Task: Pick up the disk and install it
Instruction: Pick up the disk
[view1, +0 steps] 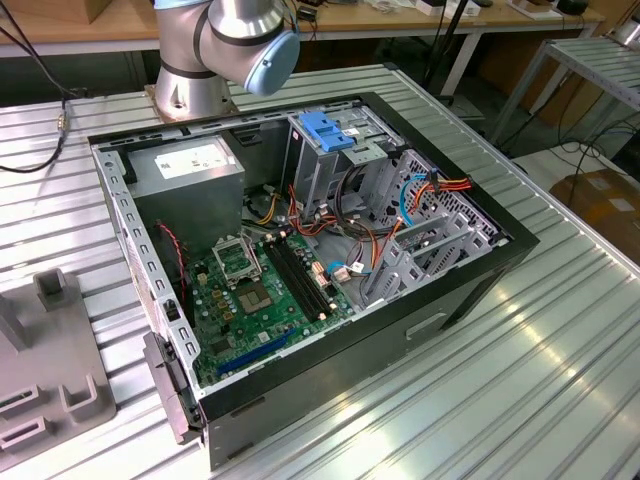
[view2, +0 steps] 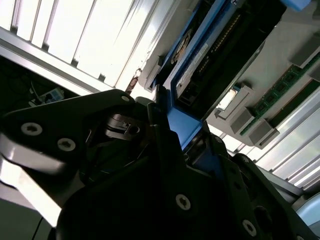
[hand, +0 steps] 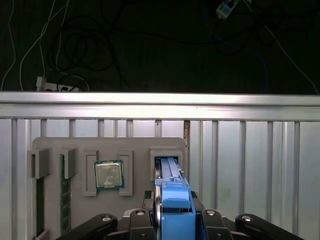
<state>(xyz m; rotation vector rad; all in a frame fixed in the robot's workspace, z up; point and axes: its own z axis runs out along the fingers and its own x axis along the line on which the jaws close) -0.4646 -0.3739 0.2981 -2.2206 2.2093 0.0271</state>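
Note:
The disk stands on edge between my fingers, with its blue plastic rail facing the first wrist view's camera. My gripper is shut on it, one dark finger pressed on each side. The disk's far end sits at a slot of the grey holder; whether it is still seated there I cannot tell. In the second wrist view the disk shows its dark body and connector edge beyond the blue rail. There the gripper closes around that rail.
The holder also carries a processor chip and a green memory stick, near the table's edge rail. The open computer case lies on the ribbed table, with the blue-handled drive cage, power-supply box and motherboard.

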